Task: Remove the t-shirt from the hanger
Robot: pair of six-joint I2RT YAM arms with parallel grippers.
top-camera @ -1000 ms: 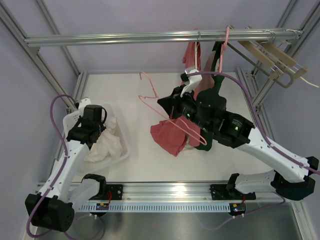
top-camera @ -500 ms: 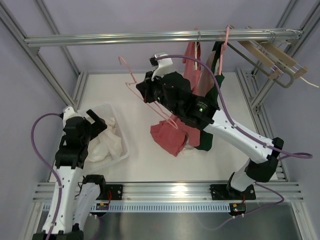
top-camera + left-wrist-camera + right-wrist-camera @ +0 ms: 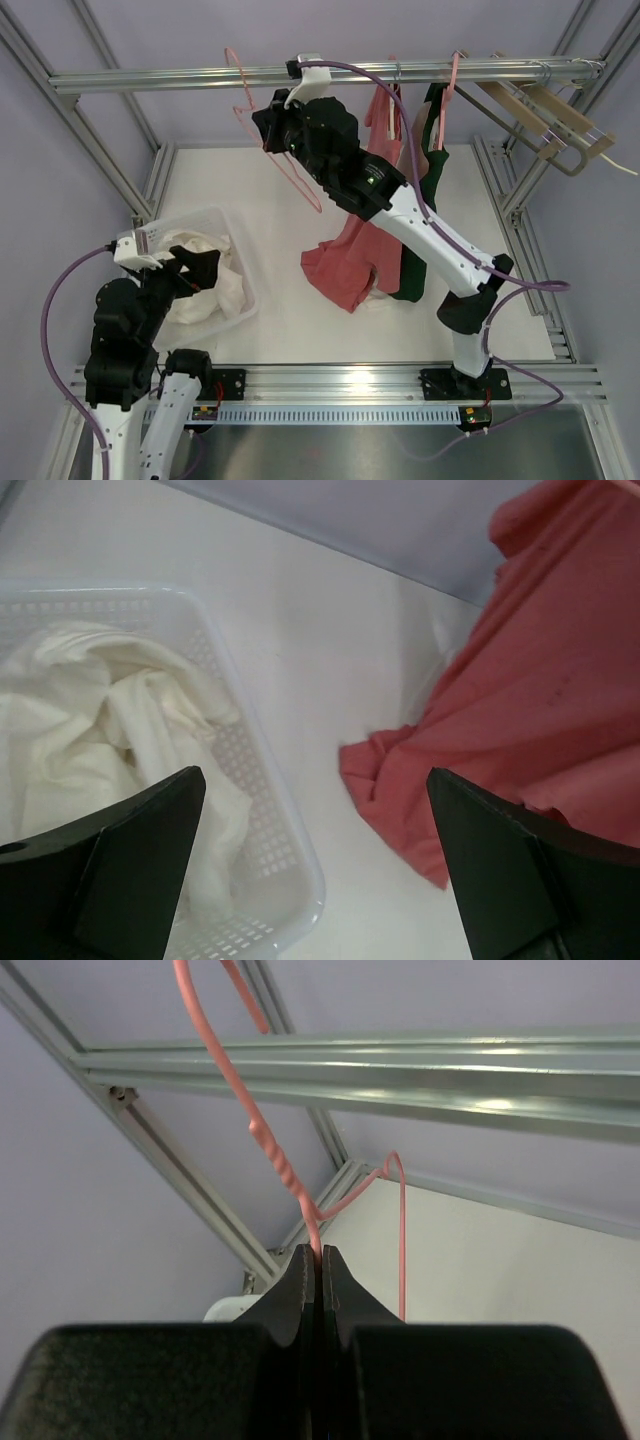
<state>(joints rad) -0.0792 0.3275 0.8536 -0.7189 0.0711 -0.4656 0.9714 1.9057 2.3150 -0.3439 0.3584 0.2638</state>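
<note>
Hanger (image 3: 280, 1168) bare, right pincer (image 3: 319, 1252) clamped tight on its neck; white t-shirt (image 3: 340, 270) heaped in basket well below. Left pincer (image 3: 310, 780) gapes empty. Likely next: hook hanger onto rail (image 3: 200, 78) close above.

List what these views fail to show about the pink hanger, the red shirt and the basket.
- pink hanger: its hook runs off the top edge of the right wrist view, so whether it sits on the rail cannot be told.
- red t-shirt: the right arm crosses its upper part in the top view, and the left wrist view cuts it at the right edge.
- basket: the left arm covers its near side, and the white cloth hides anything beneath.
</note>
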